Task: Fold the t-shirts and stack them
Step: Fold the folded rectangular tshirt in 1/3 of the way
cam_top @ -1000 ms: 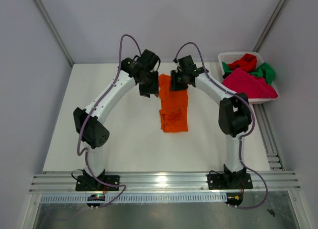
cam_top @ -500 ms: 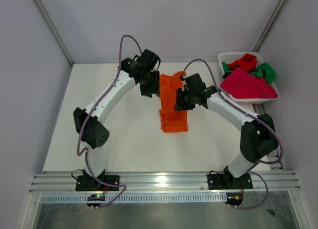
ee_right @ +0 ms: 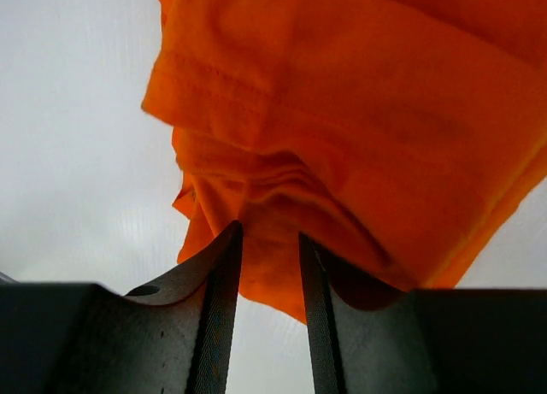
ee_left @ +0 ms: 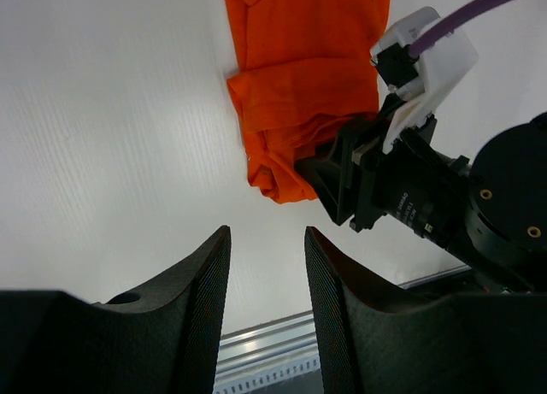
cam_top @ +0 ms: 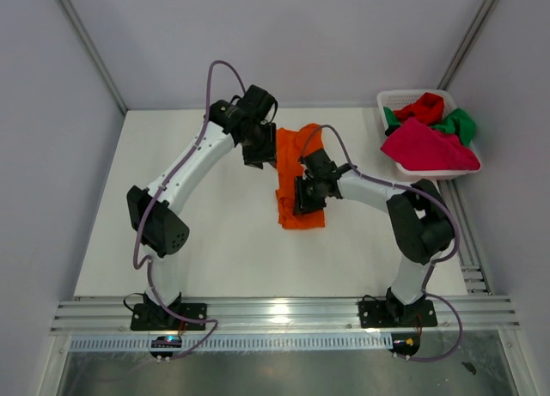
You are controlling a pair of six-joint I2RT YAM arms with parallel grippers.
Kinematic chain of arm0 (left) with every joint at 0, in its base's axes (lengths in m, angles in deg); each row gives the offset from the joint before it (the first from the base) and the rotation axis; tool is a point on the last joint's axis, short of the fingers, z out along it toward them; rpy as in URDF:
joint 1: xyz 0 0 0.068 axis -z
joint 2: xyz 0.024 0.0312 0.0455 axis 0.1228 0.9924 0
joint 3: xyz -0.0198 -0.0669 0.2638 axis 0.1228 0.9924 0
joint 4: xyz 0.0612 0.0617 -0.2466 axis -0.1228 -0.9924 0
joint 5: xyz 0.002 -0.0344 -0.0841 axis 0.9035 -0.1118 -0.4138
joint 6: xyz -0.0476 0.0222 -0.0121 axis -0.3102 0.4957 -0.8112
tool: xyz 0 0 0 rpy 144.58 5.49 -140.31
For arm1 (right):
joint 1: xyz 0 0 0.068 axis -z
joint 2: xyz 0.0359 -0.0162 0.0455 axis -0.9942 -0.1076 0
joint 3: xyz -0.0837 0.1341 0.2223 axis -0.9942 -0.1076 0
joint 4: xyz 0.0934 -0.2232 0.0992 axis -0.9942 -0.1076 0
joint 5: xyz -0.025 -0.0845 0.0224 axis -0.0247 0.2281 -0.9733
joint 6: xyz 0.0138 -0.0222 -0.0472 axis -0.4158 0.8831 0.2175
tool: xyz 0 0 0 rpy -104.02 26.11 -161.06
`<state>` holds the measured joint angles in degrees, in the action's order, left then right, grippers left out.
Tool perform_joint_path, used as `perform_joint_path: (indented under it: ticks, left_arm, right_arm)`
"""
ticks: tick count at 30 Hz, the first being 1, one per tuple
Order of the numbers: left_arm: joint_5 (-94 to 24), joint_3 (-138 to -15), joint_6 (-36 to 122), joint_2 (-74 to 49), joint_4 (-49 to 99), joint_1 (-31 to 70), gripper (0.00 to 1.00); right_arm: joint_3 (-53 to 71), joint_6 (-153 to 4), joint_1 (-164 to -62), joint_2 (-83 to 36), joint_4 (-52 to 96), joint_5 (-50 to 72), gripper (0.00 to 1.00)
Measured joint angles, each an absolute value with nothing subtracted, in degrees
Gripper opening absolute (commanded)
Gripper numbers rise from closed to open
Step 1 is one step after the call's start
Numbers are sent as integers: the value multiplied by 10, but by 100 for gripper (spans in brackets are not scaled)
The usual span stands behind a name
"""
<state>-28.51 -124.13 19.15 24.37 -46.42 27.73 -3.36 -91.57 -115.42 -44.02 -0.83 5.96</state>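
Right arm folded low, elbow outward; right gripper (ee_right: pixel 269 233) part open at the bunched orange t-shirt (cam_top: pixel 288 160). Left gripper (ee_left: pixel 267 238) hangs beside the shirt's edge, fingers parted (nothing between).

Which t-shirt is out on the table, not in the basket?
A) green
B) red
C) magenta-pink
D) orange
D: the orange t-shirt lies on the table, while the red t-shirt, green t-shirt and magenta-pink t-shirt are piled in the white basket.
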Motion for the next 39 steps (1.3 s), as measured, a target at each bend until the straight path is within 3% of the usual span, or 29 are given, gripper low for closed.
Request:
perform_joint_path:
  ticks: [14, 20, 24, 32, 39]
  left_arm:
    - [-283, -1228, 191, 244, -464, 277, 42]
    - [-282, -1223, 192, 244, -464, 277, 42]
    - [-281, -1223, 191, 244, -464, 277, 42]
    - [-288, -1214, 191, 244, -460, 277, 42]
    - [-303, -1192, 189, 244, -459, 277, 42]
  right_arm:
    - [223, -867, -1150, -569, -50, 93, 37]
    - [250, -856, -1135, -582, -68, 115, 37]
    - [180, -856, -1127, -540, -63, 123, 37]
    - [-31, -874, -1130, -322, -70, 124, 37]
    - [-126, -886, -1130, -214, -63, 125, 37]
